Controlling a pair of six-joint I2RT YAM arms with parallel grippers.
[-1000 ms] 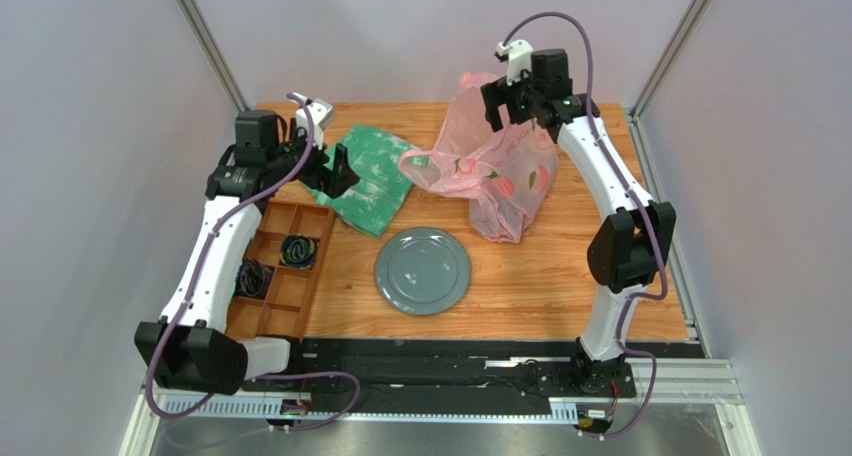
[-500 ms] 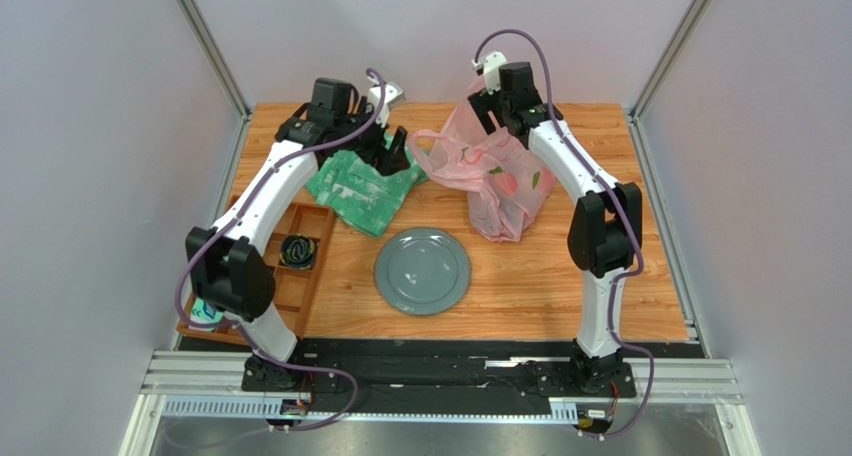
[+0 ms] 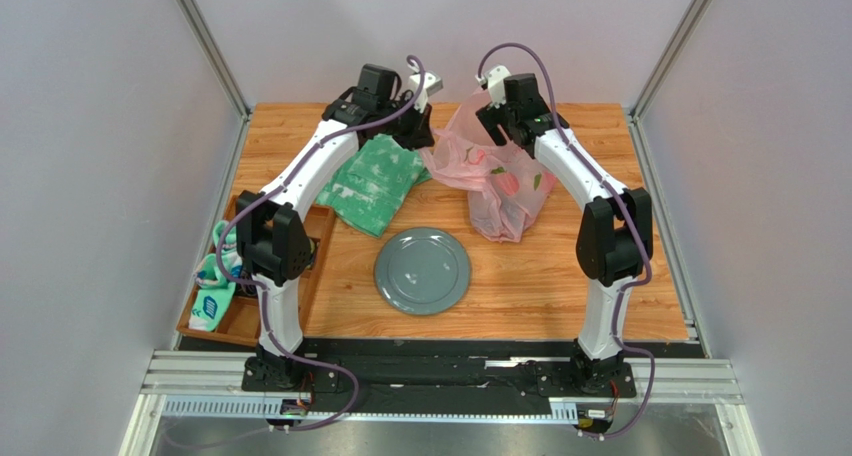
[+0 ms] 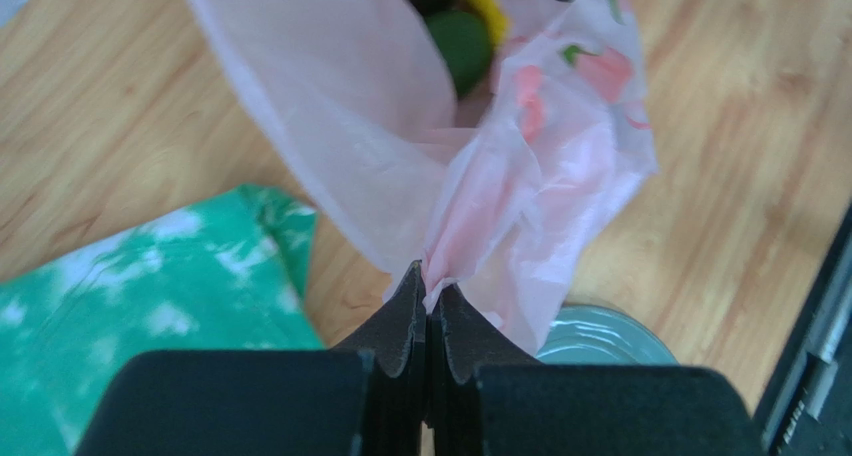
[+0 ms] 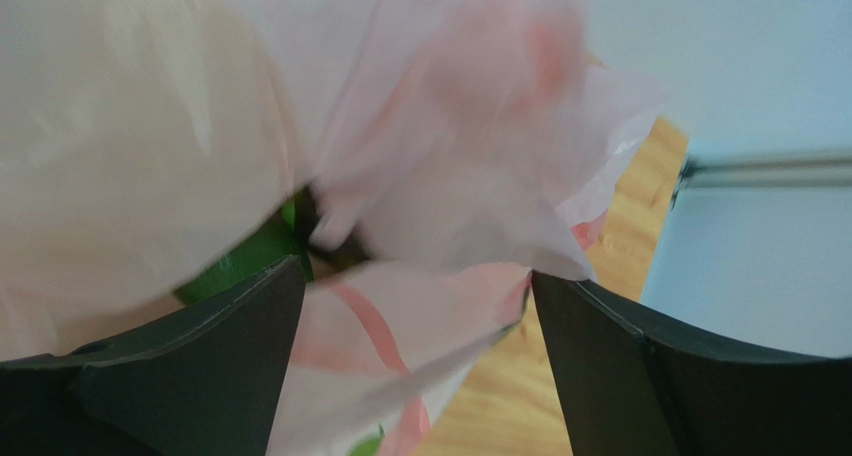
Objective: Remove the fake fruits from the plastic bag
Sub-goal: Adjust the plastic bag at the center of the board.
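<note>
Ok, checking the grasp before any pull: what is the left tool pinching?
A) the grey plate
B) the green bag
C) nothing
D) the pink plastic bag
D: the left wrist view shows the left tool shut on a gathered fold of the plastic bag, clear of the green bag.

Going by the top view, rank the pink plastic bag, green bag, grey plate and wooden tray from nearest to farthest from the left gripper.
1. plastic bag: pinched in the left gripper, at the back of the table.
2. green bag: just to its left, lying flat.
3. grey plate: mid-table, toward the bases.
4. wooden tray: near-left corner.
</note>
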